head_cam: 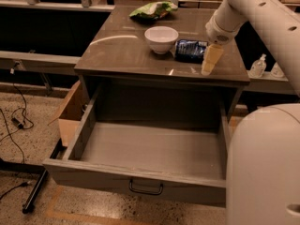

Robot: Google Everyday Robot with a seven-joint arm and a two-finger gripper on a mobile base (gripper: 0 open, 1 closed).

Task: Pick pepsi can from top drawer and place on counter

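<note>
The pepsi can (190, 50) lies on its side on the counter (117, 50), just right of the white bowl (161, 39). My gripper (208, 64) hangs over the counter's front right part, just right of the can and apart from it, with nothing in it. The top drawer (140, 149) is pulled wide open below the counter and its inside is bare. Its dark handle (146, 189) shows on the front panel.
A green snack bag (153, 9) lies at the counter's back. A cardboard box (70, 114) stands on the floor left of the drawer. My white body (262, 168) fills the lower right. A clear bottle (258, 65) stands right of the cabinet. Cables lie on the floor at left.
</note>
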